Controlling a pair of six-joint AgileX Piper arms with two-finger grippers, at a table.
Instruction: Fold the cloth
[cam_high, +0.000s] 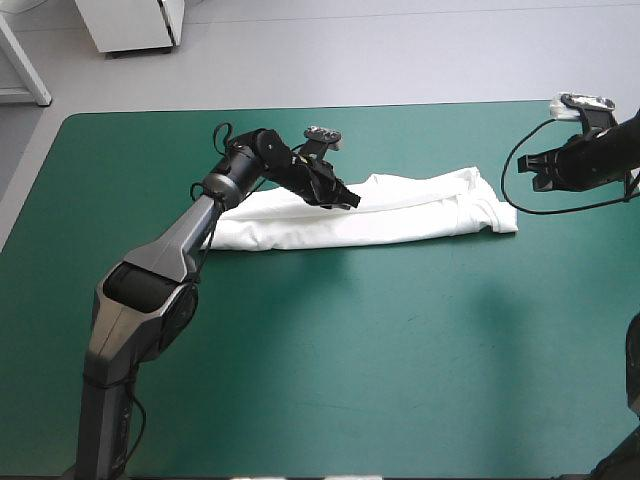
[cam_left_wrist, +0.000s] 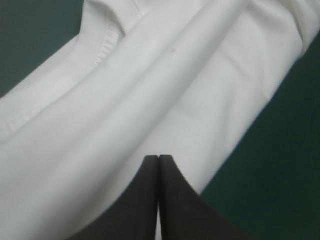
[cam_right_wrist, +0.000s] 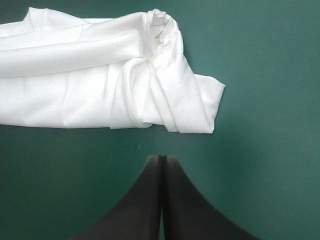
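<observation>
fingers of the left gripper (cam_left_wrist: 159, 157) meet, clenched, over the white short-sleeved fabric t-shirt (cam_high: 400, 215), a long folded band on the teal-green table cover (cam_high: 350, 350); its left end is partly hidden behind the arm. right gripper (cam_right_wrist: 162, 156), clenched and empty, hangs beside the bunched right end.

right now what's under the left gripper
The T-shirt, a long folded strip, lies under the left gripper. The teal-green cover beneath the shirt is hidden there.
</observation>
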